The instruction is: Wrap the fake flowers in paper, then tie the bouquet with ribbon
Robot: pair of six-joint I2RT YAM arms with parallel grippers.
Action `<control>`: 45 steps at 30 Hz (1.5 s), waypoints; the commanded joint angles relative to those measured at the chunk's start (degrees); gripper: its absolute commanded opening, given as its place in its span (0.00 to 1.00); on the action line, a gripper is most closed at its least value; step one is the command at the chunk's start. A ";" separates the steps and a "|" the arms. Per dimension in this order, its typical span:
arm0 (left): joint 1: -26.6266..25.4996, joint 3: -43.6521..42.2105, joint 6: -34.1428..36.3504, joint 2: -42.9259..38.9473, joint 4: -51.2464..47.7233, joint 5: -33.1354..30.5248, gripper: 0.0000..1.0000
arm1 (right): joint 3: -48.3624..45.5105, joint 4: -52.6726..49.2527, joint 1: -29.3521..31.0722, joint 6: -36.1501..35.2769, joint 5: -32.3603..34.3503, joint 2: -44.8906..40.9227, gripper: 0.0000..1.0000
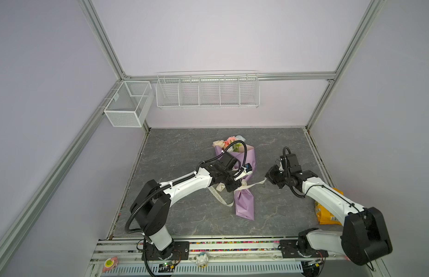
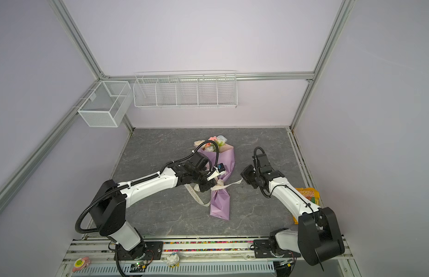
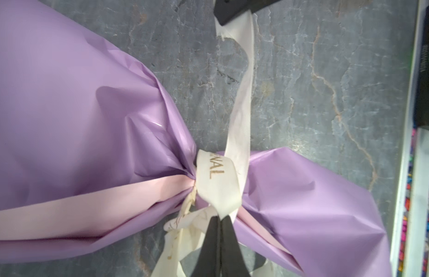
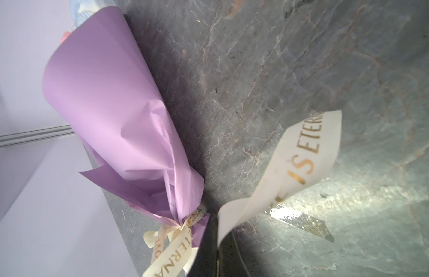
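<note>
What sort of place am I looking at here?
Probably a robotics lab test cell: aluminium frame with lilac panels, two robot arms bolted to a front rail, wire baskets hung at the back.

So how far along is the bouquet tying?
Done: the ribbon looks wrapped around the neck of the bouquet. In hand: the left pincer pinches the ribbon at the neck, the right pincer grips one tail. Left: likely finishing the knot and letting go.
</note>
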 commanded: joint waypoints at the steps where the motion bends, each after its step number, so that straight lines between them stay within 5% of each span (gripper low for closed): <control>1: -0.81 -0.16 -2.23 -0.06 -4.26 5.05 0.00 | 2.21 2.61 -0.47 -3.36 -3.02 2.38 0.06; 3: -1.20 0.20 -3.63 0.31 -4.92 5.68 0.00 | 2.74 2.07 -0.51 -4.12 -4.06 3.66 0.10; 11: -1.62 0.56 -7.46 1.03 -5.33 6.63 0.00 | -0.83 -3.62 -0.44 -3.57 -4.39 -2.05 0.53; 18: -1.57 -0.26 -8.97 -0.06 -3.89 6.36 0.00 | -5.39 1.73 4.28 4.33 -11.58 -6.66 0.50; 29: -1.60 -1.38 -10.77 -0.98 -2.21 6.54 0.00 | -9.70 20.04 11.78 16.49 -17.35 -0.74 0.46; 40: -1.56 -2.65 -12.10 -2.00 -0.68 6.45 0.00 | -11.22 23.97 13.57 19.37 -18.20 1.21 0.48; 45: -1.62 -3.08 -12.52 -2.69 0.07 6.55 0.00 | -11.06 25.26 14.06 18.89 -18.15 2.41 0.38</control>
